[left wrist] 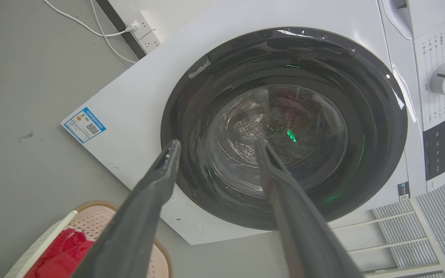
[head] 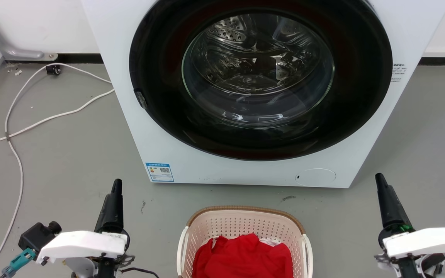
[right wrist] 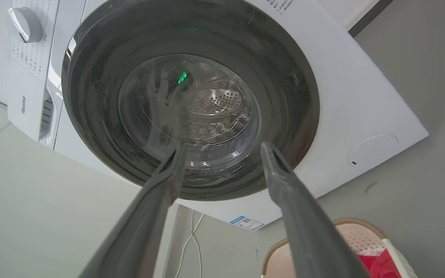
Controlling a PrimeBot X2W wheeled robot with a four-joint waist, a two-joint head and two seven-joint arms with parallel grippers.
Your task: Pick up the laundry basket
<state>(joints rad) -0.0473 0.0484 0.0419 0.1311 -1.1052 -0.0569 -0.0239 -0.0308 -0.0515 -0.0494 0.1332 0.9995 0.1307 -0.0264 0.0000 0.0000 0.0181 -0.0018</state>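
The left pincer [left wrist: 217,143] and the right pincer [right wrist: 223,147] both have their fingers apart and hold nothing, one at each side of the laundry basket [head: 245,223], not touching it. The basket stands on the floor [head: 72,154] before the washer [head: 191,170], with a red cloth [head: 243,256] inside.

— Where do we find the laundry basket [head: 242,223]?
— On the floor [head: 72,166], just before the washer [head: 129,116], a garment [head: 242,258] in it. Our left claw [head: 117,182] stands to its left, our right claw [head: 379,177] to its right.
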